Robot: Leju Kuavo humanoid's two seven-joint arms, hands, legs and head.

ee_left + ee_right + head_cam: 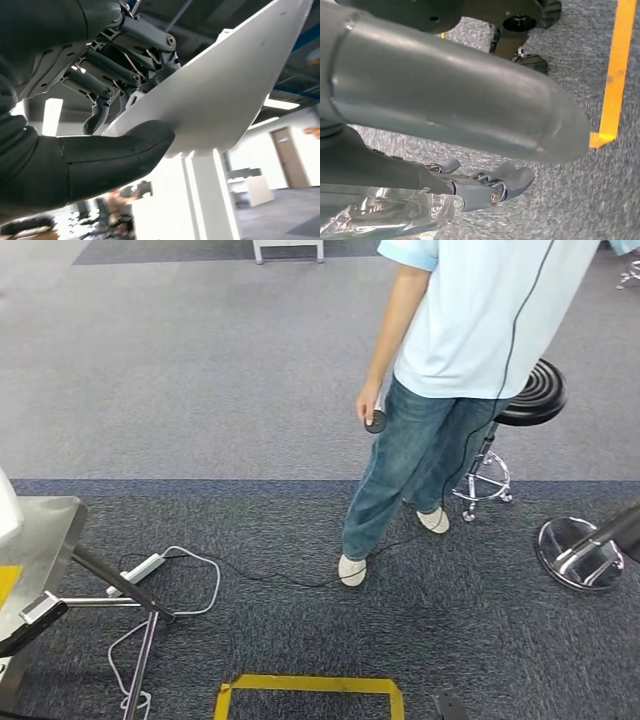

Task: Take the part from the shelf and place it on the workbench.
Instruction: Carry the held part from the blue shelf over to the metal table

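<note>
Between left fingers [102,90]: white part [226,85]

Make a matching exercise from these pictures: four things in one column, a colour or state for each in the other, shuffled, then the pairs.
Things:
1. white part
2. floor tape
3. stool
4. power strip

States:
A. lies on the carpet with its cable looped
B. stands behind the person, black seat
C. yellow, marks a rectangle on the carpet
D. held by the left hand

Pairs: 1-D, 2-C, 3-B, 4-A
</note>
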